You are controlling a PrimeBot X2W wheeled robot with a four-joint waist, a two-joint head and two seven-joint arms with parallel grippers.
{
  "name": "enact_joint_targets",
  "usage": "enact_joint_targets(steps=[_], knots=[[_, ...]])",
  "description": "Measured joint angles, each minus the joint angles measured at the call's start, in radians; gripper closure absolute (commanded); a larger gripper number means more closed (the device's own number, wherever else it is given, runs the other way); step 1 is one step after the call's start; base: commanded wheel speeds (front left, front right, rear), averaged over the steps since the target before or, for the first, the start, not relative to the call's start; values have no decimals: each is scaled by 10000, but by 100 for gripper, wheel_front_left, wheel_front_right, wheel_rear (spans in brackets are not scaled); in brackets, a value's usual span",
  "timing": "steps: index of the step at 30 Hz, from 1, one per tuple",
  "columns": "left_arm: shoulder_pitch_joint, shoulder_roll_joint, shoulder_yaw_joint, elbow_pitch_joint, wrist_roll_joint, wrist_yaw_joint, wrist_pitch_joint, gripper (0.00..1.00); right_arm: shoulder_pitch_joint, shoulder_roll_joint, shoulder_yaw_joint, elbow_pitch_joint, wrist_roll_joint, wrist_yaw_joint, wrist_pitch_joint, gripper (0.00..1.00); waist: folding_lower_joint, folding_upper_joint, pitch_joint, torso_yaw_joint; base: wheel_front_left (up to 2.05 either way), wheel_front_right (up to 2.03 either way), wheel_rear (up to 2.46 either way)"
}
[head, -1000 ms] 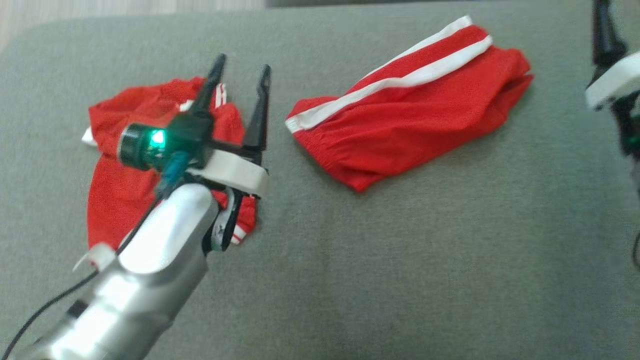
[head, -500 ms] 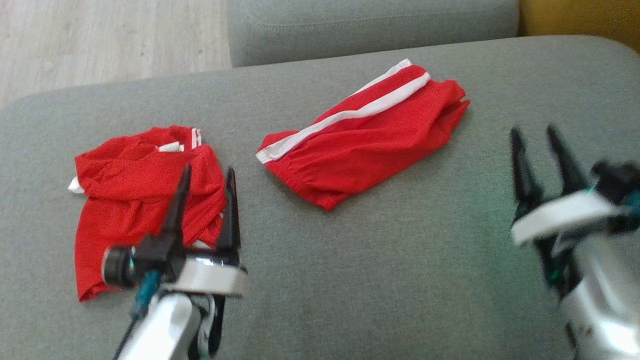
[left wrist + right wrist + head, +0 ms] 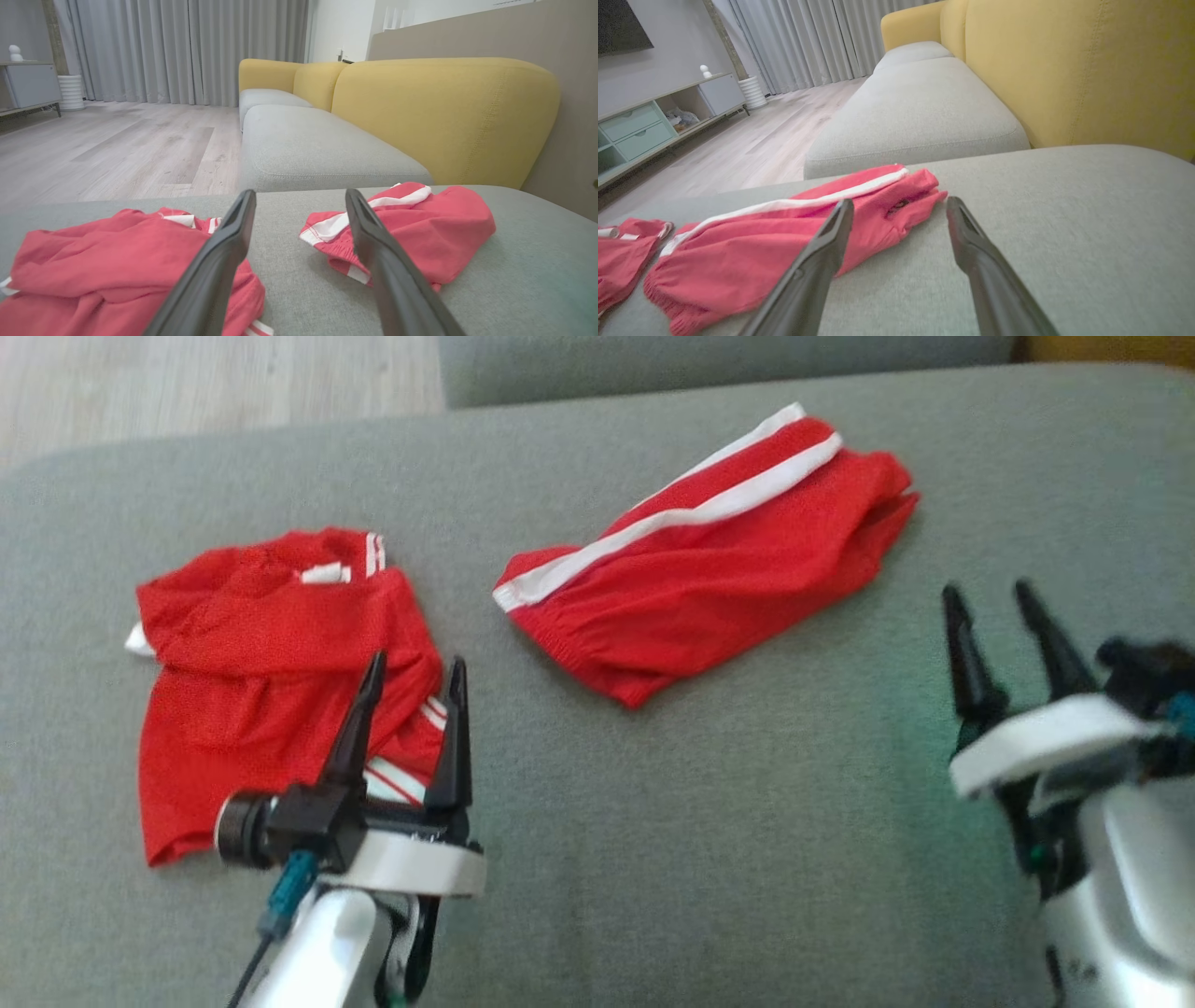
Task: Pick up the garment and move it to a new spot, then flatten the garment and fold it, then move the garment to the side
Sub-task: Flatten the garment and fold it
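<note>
Garments, two, both lying on one grey fabric sofa cushion. Item one, far left: crumpled red garment with white trim; left gripper is hovering at its right edge, fingers standing wide apart, gripping nothing. Item two, centre: folded red shorts with two white stripes. Far right: right gripper is hovering over bare cushion, likewise spread wide and carrying nothing

The left gripper is reaching up from the bottom middle, its two dark fingers staying wide apart, holding nothing. A crumpled red garment is lying at the lower left on the grey cushion. Folded red shorts are lying right of the middle.
</note>
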Motion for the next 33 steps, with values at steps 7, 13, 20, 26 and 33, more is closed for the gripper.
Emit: enact_joint_targets(steps=[7, 13, 20, 26, 33], knots=[[-731, -422, 180, 194, 443, -481, -2, 0, -2342, 130, -1409, 857, -313, 0, 2082, 0, 3, 0, 960, 536, 0, 0, 0], [-1089, -836, 115, 347, 698, -805, -2, 0, -4228, 13, -2577, 2876, -1024, 0, 3150, 0, 2, 0, 1627, 1236, 0, 0, 0], [-1300, -1072, 52, 320, 604, -972, -2, 0, -5649, -520, -3375, 5214, -2454, 0, 3544, 0, 1, 0, 2238, 1896, 0, 0, 0], [-1596, -1099, 4, 257, 604, -974, -2, 0, -6583, -759, -3570, 6399, -3154, 0, 3568, 0, 0, 0, 2601, 2142, 0, 0, 0], [-1685, -1112, 6, 257, 633, -966, -2, 0, -7045, -920, -2500, 7072, -2943, 0, 3559, 100, 0, -1, 2627, 2074, 0, 0, 0]])
